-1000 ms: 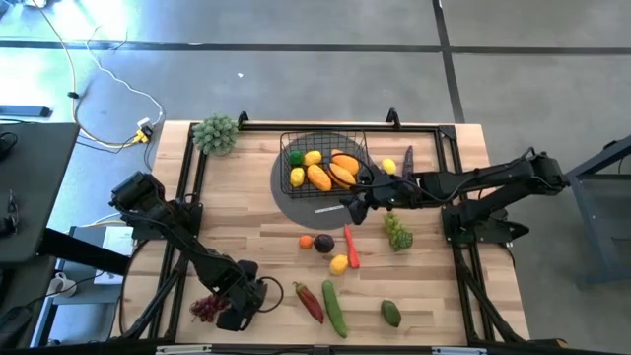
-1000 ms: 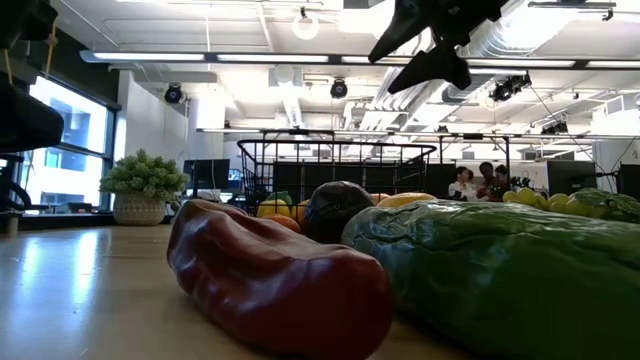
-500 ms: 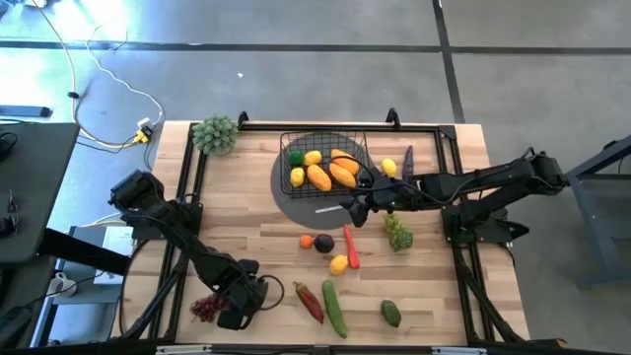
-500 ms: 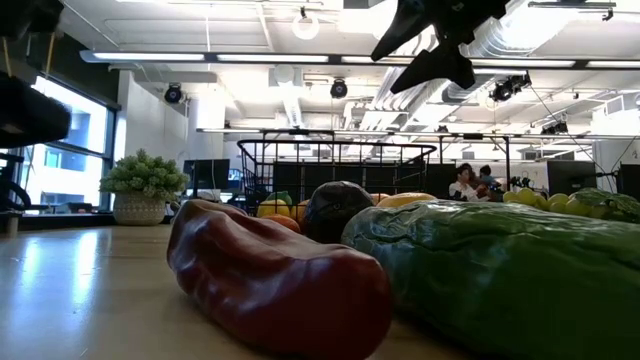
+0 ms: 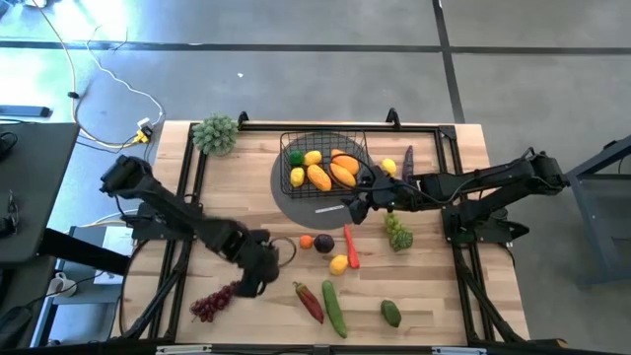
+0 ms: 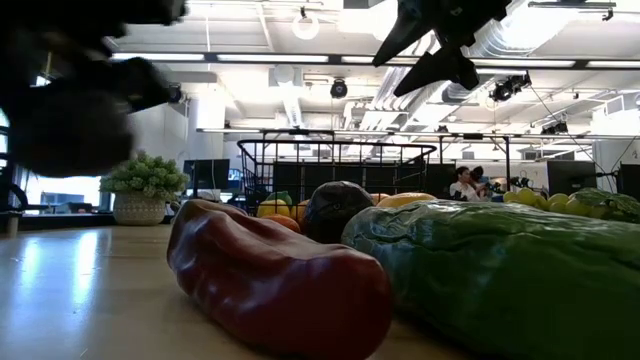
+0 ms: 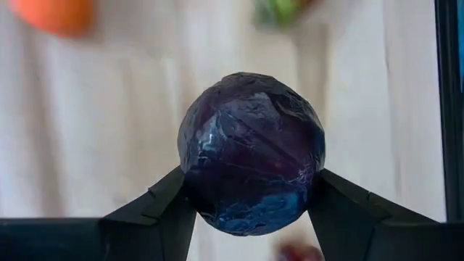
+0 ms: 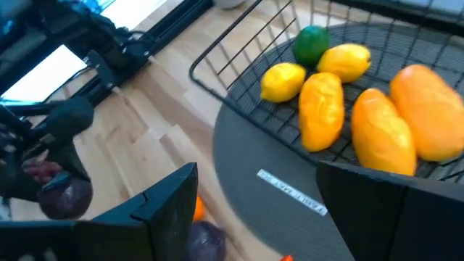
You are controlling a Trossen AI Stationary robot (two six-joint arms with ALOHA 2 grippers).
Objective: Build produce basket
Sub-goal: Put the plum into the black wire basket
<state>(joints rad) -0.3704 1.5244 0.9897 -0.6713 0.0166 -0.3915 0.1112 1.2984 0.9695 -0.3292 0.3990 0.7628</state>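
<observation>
We see the pale wooden slatted worktop [image 5: 237,197] carrying a grey round disc [image 5: 296,192] at 12 o'clock. On it sits the small black wire-mesh basket [image 5: 325,163] with yellow lemons and orange mangoes [image 8: 377,123] inside. Left hand [image 7: 250,217], at 8 o'clock, pinches a dark purple round cabbage-like ball [image 7: 250,152]. Right hand [image 5: 353,211], near centre beside the basket, is spread, holding nothing.

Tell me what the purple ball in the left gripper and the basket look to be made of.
Purple ball: probably glossy moulded plastic; shiny highlights and leaf-like veins, gripped between the left gripper fingers. Basket: thin black wire, likely coated metal; an open grid shows the lemons and mangoes inside.
</observation>
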